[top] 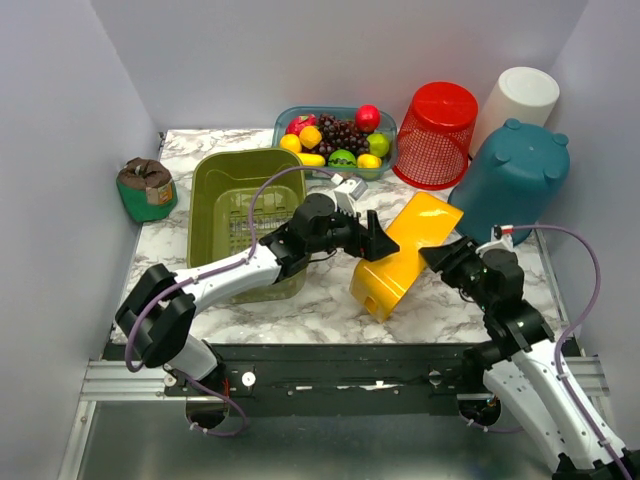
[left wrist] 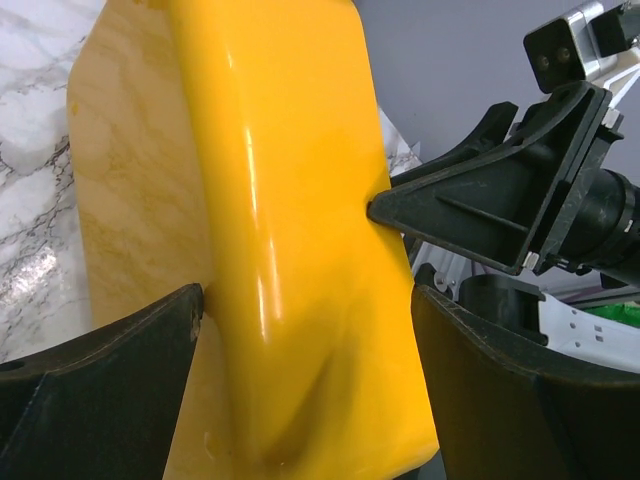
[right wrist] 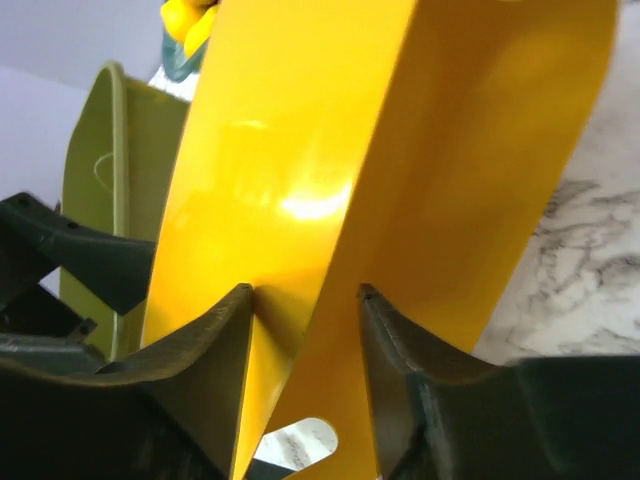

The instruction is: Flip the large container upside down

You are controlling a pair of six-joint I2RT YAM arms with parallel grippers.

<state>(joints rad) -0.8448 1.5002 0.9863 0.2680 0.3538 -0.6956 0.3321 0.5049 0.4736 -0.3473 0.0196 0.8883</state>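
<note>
Mid-table, the yellow plastic container [top: 408, 250] leans between both arms; the left gripper [top: 372, 238] straddles it wide, and whether the right gripper [top: 437, 257] holds it I cannot tell.

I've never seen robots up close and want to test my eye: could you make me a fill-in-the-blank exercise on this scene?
The upside-down mesh plastic basket at the back is ___.
In the top view, the tilted yellow plastic container lies to the ___ of the olive-green plastic tub.
The clear blue tray of fruit holds a bunch of dark ___.
The fingers of the right end effector straddle an edge of the yellow ___.
Missing words: red; right; grapes; container.
</note>
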